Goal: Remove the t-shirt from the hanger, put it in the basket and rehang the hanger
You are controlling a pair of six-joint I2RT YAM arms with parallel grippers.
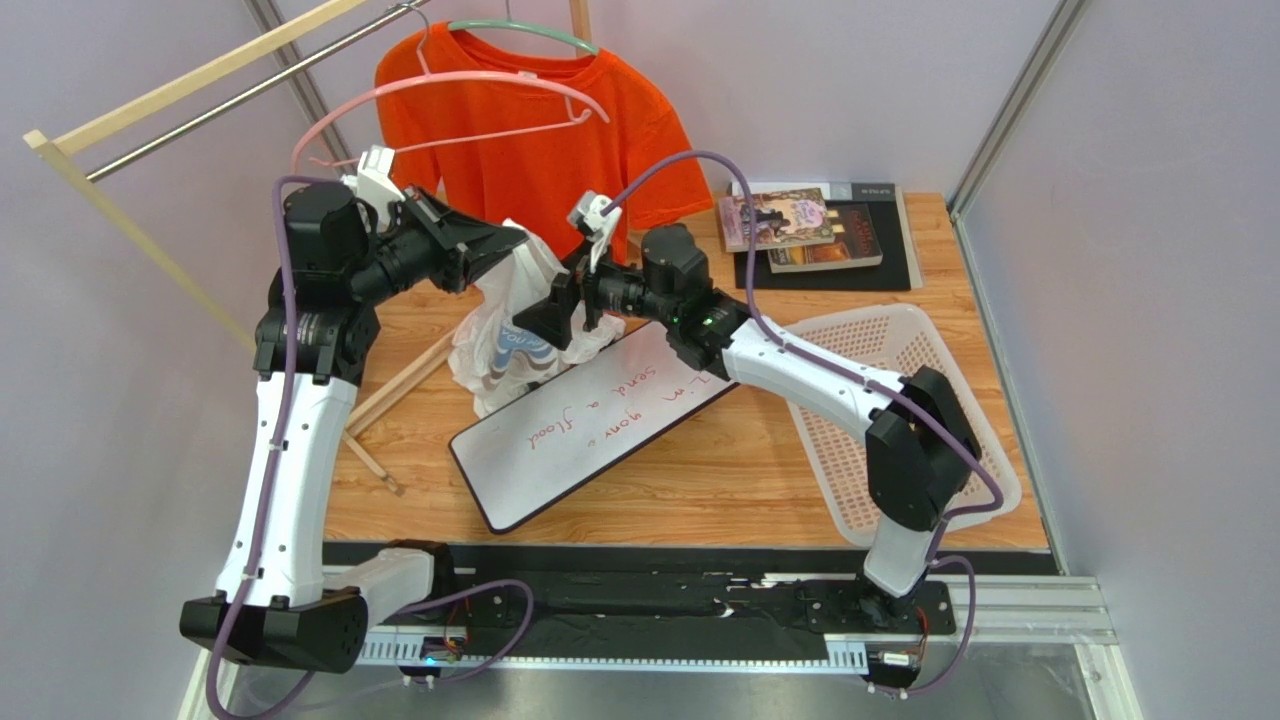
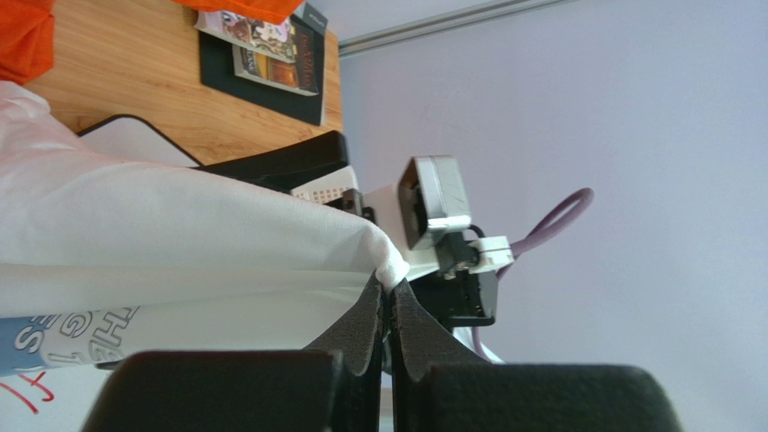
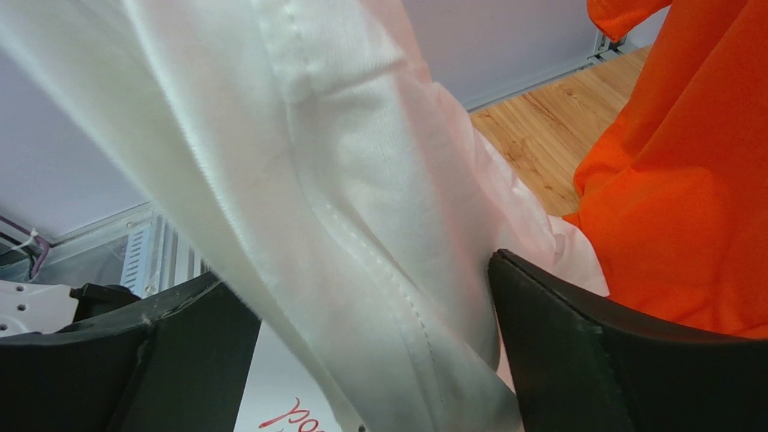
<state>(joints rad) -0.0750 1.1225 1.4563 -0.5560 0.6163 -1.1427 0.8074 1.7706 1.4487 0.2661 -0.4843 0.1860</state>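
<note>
Nearest you, between the two arm bases and the cloth, a whiteboard (image 1: 586,428) with red writing lies slantwise on the table (image 1: 721,480). It is not part of the job.

Just beyond it hangs your work: the white t-shirt (image 1: 504,338), bunched and lifted above the board's far end, with both arms reaching into it. Your left gripper (image 2: 388,292) is pinched together on a fold of its edge; the left wrist view shows the pads meeting with cloth nipped between them. Your right gripper (image 3: 361,306) stands wide apart. A thick hem of the white shirt runs down between its fingers, but they are not pressing on it, so only the left arm is carrying the garment.

To your right a white basket (image 1: 872,318) sits near the table's edge, with books (image 1: 812,225) behind it.

Farther back, the pink hanger (image 1: 361,105) hangs above your left arm, and as far as the overhead view shows, no cloth is on it. At the very back an orange t-shirt (image 1: 541,150) hangs on a green hanger (image 1: 519,30) from the rack (image 1: 196,75).

My judgement: the white shirt looks already free of the pink hanger, so the main step appears done. Next is to close the right gripper on it and let go with the left. If the orange shirt is meant too, that is untouched.
</note>
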